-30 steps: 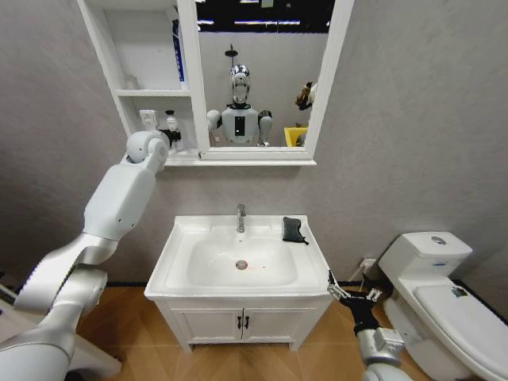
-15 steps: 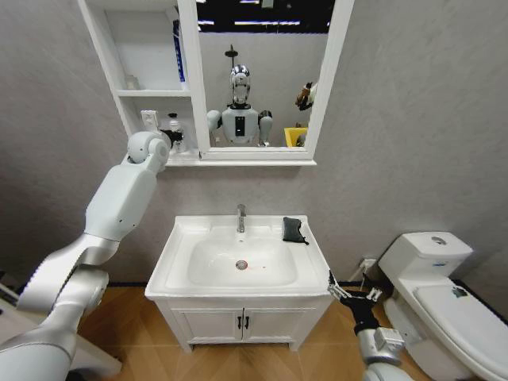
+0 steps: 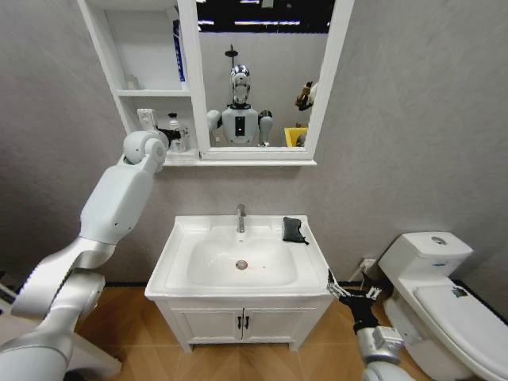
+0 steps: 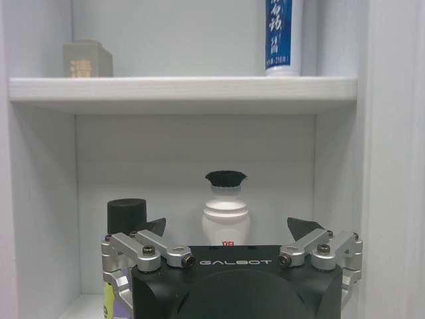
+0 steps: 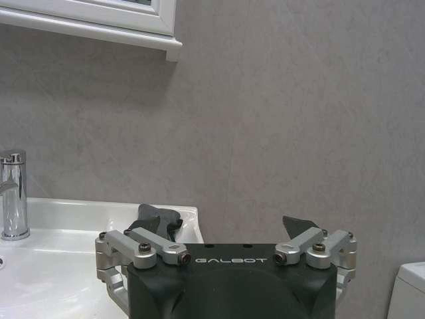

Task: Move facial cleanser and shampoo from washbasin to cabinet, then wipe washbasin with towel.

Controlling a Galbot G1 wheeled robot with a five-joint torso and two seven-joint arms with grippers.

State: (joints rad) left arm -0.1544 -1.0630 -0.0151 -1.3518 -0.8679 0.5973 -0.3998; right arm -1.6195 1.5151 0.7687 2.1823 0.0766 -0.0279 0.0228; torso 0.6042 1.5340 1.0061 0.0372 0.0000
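- The left gripper point(image 4: 226, 229) was raised at the lower compartment of the cabinet point(image 3: 108, 55), its fingers spread apart with nothing between them.
- Just past its fingertips stood a white bottle with a black bristly cap point(image 4: 226, 209), upright near the back of that compartment; a purple bottle with a black round cap point(image 4: 125, 222) stood beside it, close to the left finger.
- On the shelf above, a white tube with blue lettering point(image 4: 284, 36) stood upright at 1 end, and a small tan box point(image 4: 87, 60) sat at the other.
- The cabinet was white, tall and narrow, with stacked open compartments, joined to a white-framed mirror point(image 3: 262, 75).
- The right gripper point(image 3: 349, 292) hung low beside the front right corner of the washbasin point(image 3: 190, 230), fingers spread and empty.
- The washbasin was white and rectangular with an oval bowl, a chrome tap point(image 3: 240, 217) and a round drain point(image 3: 241, 264).
- The towel point(image 3: 294, 230), a small black bunched cloth, lay on the rim at the back right, near the tap.
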